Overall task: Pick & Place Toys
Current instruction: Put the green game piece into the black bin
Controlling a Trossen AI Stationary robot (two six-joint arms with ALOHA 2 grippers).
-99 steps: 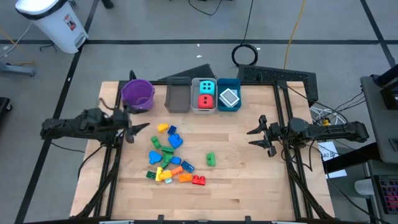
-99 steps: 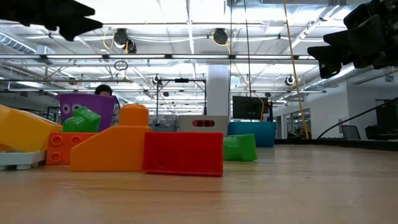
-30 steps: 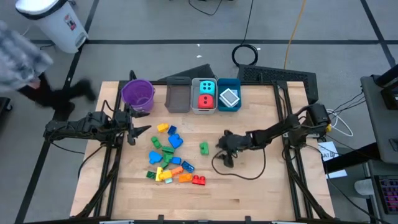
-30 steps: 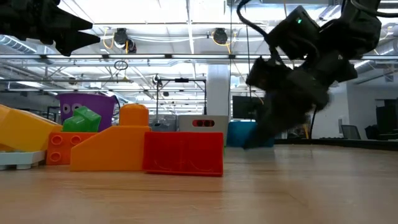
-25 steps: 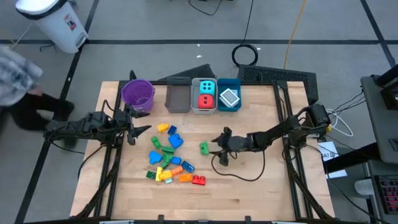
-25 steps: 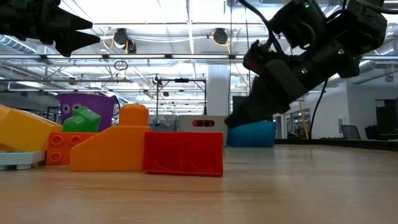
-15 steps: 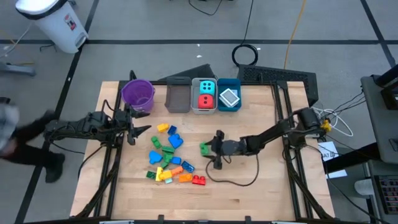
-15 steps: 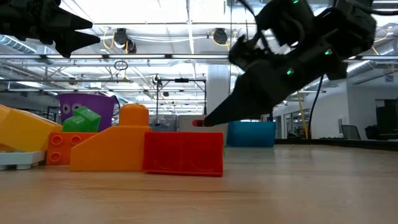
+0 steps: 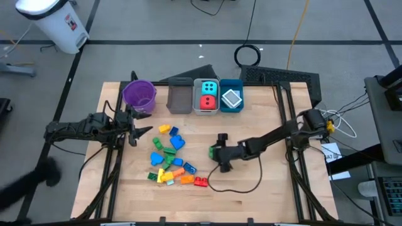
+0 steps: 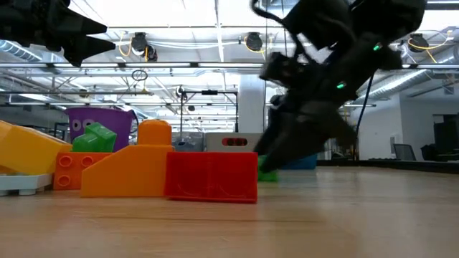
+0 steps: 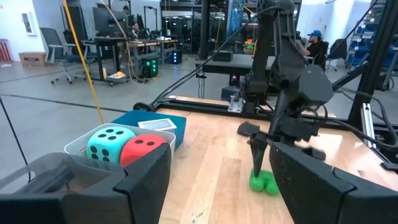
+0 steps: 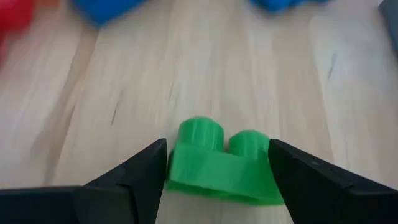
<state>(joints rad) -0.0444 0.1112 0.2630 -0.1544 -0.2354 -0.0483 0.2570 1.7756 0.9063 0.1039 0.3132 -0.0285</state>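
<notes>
- A small green plastic brick [image 12: 219,165] with two round studs lies flat on the wooden table, alone, at about three o'clock from the main pile; it sits between the two open fingers of the right gripper [image 9: 217,152], and whether they touch it cannot be told.
- A loose pile of small plastic bricks [image 9: 170,157] in blue, green, yellow, orange and red lies near the table's middle, spreading toward seven o'clock.
- A red rectangular brick [image 10: 211,176] lies at the pile's five o'clock edge, touching a big orange brick [image 10: 129,169].
- A cyan die with dark pips [image 9: 208,88] sits in a tray at twelve o'clock, with a red die [image 9: 207,102] just beside it in that tray.
- A small white flat piece [image 9: 231,98] lies in the next tray over.
</notes>
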